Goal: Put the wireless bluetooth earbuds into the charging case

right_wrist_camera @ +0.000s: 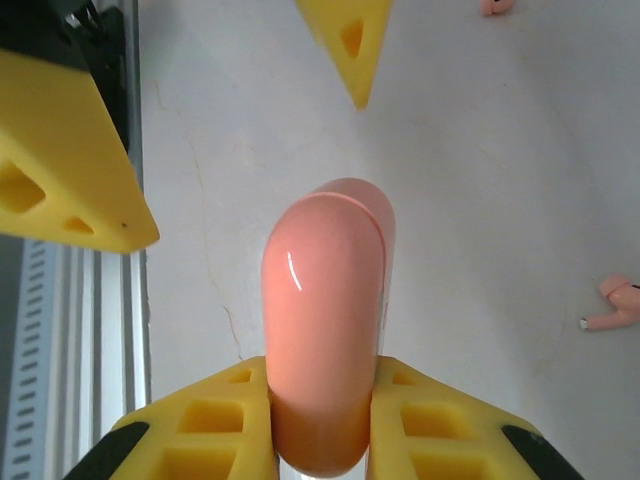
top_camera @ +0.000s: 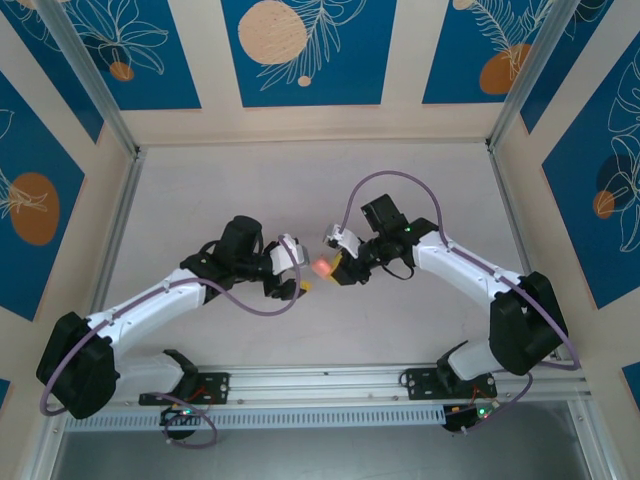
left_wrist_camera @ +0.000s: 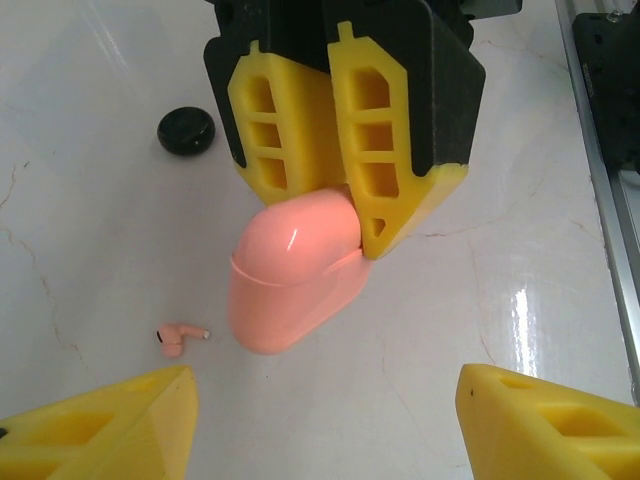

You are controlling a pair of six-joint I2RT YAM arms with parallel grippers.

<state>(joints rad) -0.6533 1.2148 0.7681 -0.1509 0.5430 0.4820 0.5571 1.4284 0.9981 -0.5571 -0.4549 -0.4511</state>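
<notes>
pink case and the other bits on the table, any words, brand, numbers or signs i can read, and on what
No readable text anywhere.
pink case: plain glossy shell, no print shows.
black disc: no marking can be made out.
pink earbud: too small to tell.
wall panels: leaf and circle patterns, no words.

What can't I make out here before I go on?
Top view: the pink case is a small blur; its lid seam is too small to see.
Right wrist view: the case's lower end is hidden between the fingers of the right gripper; a pink piece is cut off by the top edge.
Left wrist view: the right gripper hides the case's top end.
</notes>
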